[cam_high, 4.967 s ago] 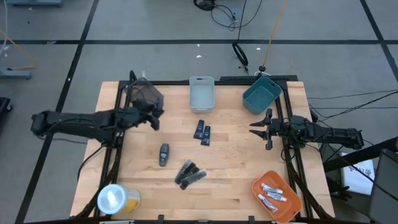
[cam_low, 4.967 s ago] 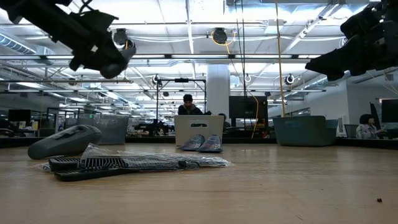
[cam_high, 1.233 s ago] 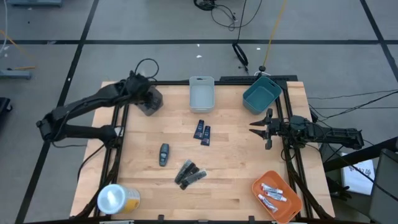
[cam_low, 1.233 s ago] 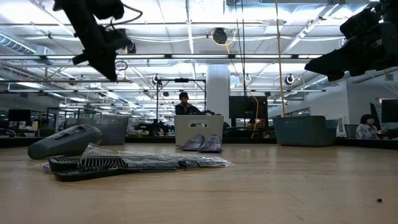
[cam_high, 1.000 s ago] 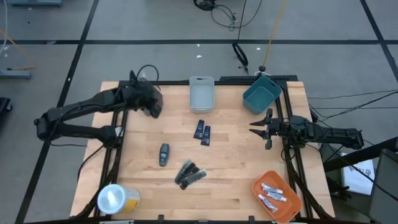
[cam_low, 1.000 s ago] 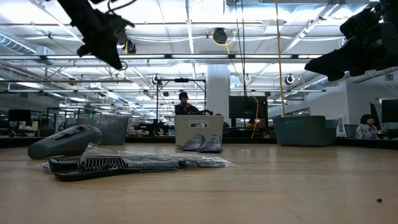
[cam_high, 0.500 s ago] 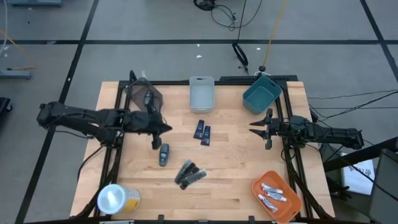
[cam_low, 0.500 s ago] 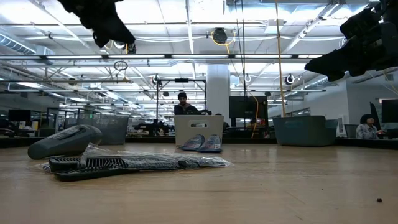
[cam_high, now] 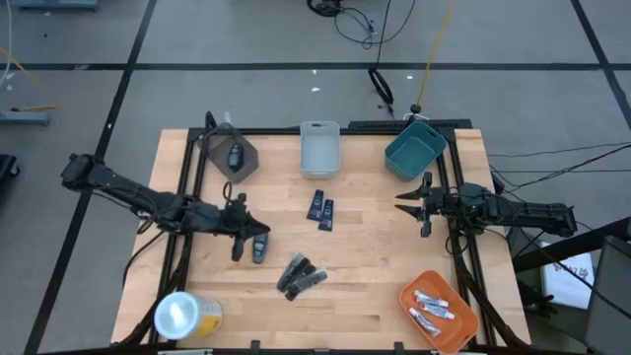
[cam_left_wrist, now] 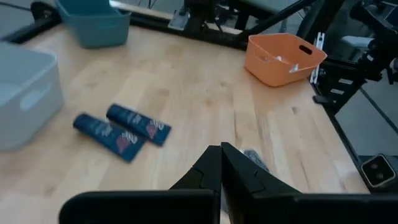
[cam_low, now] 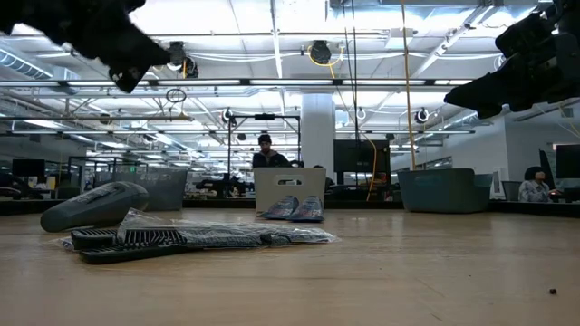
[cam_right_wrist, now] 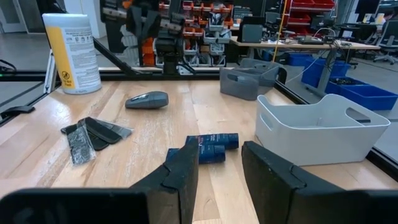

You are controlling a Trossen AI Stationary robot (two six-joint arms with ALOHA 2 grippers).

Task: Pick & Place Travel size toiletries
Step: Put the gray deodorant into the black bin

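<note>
Two dark blue packets (cam_high: 319,208) mid-table; left gripper (cam_high: 239,242) closed, empty, beside grey oval piece (cam_high: 259,244); right gripper (cam_high: 405,204) parted, empty.

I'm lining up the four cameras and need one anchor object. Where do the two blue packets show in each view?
High view: blue packets at table centre, just below the white bin.
Low view: packets mid-picture, in front of the bin.
Left wrist view: packets left of centre, beside the bin.
Right wrist view: packets at centre, beside the bin.
Shared landmark: the white bin.
</note>
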